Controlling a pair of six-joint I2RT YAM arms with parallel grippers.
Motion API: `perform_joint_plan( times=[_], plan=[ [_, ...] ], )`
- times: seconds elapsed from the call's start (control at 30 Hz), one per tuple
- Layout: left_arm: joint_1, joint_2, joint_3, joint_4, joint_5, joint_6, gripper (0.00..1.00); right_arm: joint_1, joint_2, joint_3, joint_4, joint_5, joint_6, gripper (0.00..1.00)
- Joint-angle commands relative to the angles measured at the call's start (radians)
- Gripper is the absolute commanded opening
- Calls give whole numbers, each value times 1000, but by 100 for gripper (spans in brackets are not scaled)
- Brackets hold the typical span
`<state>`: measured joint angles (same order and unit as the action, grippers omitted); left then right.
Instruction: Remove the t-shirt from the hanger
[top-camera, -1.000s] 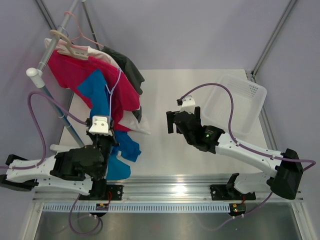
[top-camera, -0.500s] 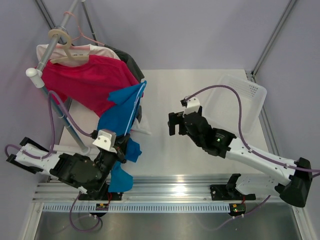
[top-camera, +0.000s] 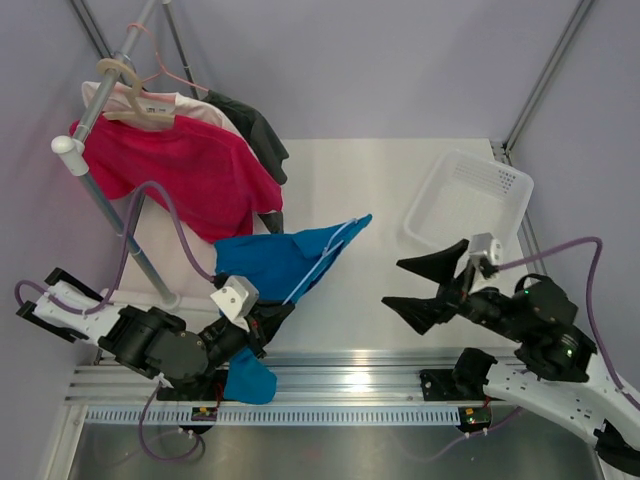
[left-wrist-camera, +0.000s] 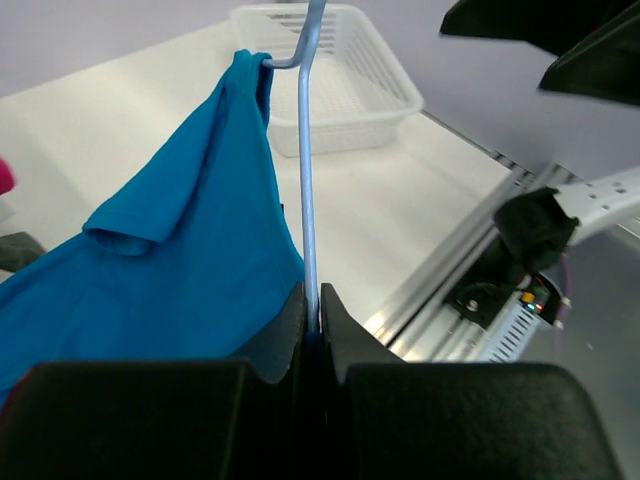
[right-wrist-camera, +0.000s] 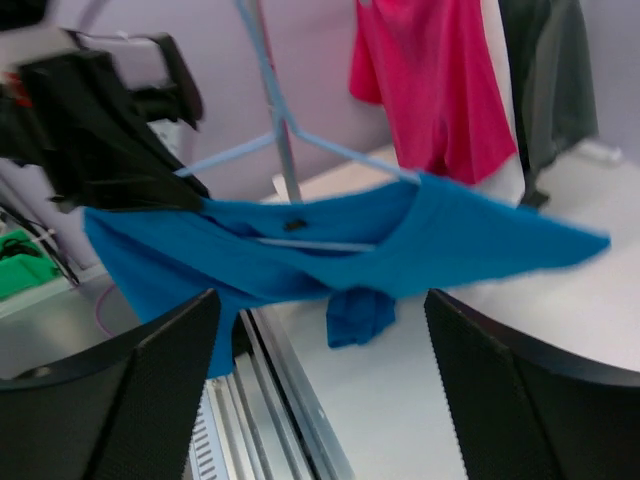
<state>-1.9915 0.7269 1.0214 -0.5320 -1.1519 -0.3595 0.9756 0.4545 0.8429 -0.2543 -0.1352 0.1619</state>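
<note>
I pinch the wire hanger (left-wrist-camera: 305, 180) tight in my left hand (left-wrist-camera: 312, 310) so the blue t-shirt (left-wrist-camera: 180, 260) hangs before my right hand (top-camera: 393, 284), wide open and empty, ready to pull.

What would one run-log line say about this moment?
left hand: shut on hanger | t-shirt: draped on hanger | right hand: open, facing t-shirt, not touching
</note>
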Motion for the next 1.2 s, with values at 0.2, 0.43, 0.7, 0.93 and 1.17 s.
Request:
perform_joint_plan(
  times=[0.2,0.43,0.7,0.93,1.17],
  plan=[
    [14,-40,123,52,377,1,0,6,-4,-24,102,-234,-214,72],
    [20,11,161,43,501,54,0,6,130,-11,292,-451,-245,73],
    [20,29,102,61,497,74,0,6,139,-10,400,-572,-188,71],
    [20,-1,66,61,474,62,0,6,110,-16,333,-477,-219,67],
    [20,6,37,118,523,67,0,6,205,25,385,-503,-174,56]
  ],
)
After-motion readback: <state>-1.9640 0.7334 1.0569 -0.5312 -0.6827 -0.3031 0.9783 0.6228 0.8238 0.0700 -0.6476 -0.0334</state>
